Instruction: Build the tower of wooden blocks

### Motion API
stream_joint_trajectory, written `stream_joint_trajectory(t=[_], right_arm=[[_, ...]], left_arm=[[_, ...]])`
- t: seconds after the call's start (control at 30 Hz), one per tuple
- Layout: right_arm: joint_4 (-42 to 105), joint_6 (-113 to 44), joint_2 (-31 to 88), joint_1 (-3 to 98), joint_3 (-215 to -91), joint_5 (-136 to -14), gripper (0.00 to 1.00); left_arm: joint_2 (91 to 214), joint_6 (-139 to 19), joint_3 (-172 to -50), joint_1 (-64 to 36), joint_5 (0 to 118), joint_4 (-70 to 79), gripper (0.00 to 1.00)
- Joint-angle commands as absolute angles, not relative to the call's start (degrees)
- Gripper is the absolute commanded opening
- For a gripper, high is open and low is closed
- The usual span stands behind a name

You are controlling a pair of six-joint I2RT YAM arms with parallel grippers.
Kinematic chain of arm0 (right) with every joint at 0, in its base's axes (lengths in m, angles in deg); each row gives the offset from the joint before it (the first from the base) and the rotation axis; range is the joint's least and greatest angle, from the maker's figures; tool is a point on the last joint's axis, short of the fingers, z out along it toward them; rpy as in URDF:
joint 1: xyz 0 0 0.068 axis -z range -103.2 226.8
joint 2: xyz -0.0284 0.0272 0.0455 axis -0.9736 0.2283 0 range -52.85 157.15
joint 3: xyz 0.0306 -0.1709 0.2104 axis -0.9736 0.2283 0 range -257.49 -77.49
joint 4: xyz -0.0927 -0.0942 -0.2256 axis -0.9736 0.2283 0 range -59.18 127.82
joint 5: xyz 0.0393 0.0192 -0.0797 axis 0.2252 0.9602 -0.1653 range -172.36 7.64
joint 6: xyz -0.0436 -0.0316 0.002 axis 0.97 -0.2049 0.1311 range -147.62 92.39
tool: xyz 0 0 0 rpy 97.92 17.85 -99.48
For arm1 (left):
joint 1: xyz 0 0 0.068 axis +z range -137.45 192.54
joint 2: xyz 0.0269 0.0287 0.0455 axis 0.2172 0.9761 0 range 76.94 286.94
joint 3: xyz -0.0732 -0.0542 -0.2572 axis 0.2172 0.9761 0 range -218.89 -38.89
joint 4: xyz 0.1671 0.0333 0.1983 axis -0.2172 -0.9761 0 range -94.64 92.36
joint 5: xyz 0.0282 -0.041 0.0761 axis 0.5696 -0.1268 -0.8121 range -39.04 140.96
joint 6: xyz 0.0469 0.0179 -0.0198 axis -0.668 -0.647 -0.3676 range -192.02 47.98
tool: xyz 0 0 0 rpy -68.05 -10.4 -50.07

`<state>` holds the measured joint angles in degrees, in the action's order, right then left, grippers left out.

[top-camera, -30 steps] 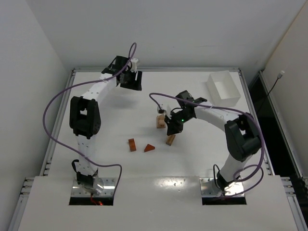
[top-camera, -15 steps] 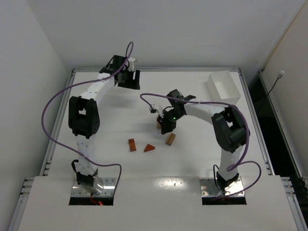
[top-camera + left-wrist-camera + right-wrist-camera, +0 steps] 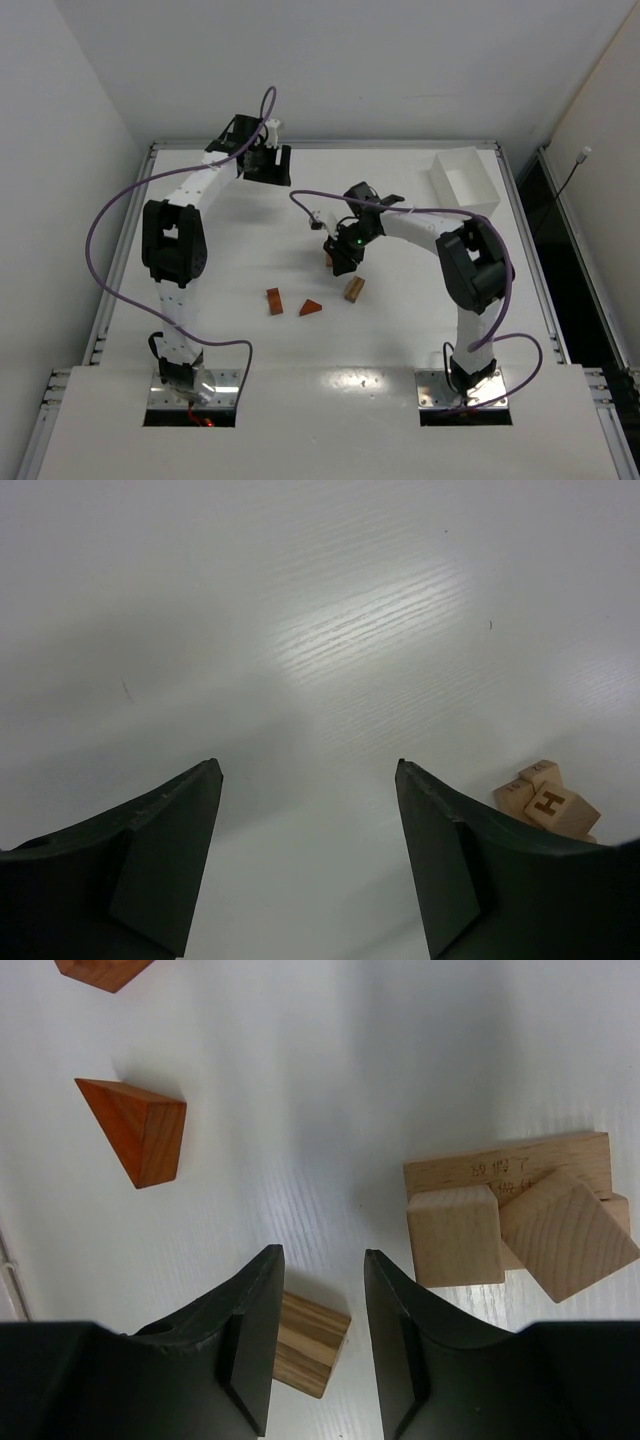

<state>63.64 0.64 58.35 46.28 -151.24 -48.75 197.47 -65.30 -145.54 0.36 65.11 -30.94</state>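
A cluster of light tan wood blocks (image 3: 510, 1215) lies flat on the table, with no upright tower in view. It is partly hidden under my right gripper (image 3: 340, 262) in the top view. My right gripper (image 3: 322, 1253) is open and empty, low over the table just right of the cluster. A striped tan block (image 3: 305, 1345) lies under its left finger and shows in the top view (image 3: 354, 290). A reddish-brown wedge (image 3: 135, 1130) and a reddish-brown brick (image 3: 274, 301) lie apart from the cluster. My left gripper (image 3: 306, 765) is open and empty at the back left (image 3: 268, 168).
A white rectangular box (image 3: 465, 183) stands at the back right. The left wrist view shows the tan cluster (image 3: 548, 805) at its lower right. The table's raised rim (image 3: 150, 160) runs around the edges.
My right gripper has moved left and away from over the striped tan block to beside the tan cluster. The striped block stays on the table. The left arm has barely moved.
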Motion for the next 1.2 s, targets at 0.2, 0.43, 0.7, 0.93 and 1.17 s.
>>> stream_joint_trajectory(t=[0.2,0.43,0.7,0.93,1.17], right_arm=[[61.49,0.42,59.39,46.04,-154.47,-49.49,0.40],[61.49,-0.11,59.91,46.04,-154.48,-49.49,0.49],[61.49,-0.11,59.91,46.04,-154.48,-48.79,0.44],[62.64,4.63,55.35,46.04,-150.36,-44.31,0.02],[66.24,10.53,44.73,46.04,-142.19,-39.56,0.00]], left_arm=[[195.51,-64.46,-147.96,1.56,65.64,-29.55,0.76],[195.51,-64.46,-147.96,1.56,66.16,-29.55,0.76],[196.04,-64.46,-147.96,1.56,66.69,-29.55,0.76],[195.43,-63.94,-146.91,1.56,67.22,-29.02,0.76],[194.37,-63.94,-145.85,1.56,67.22,-29.02,0.75]])
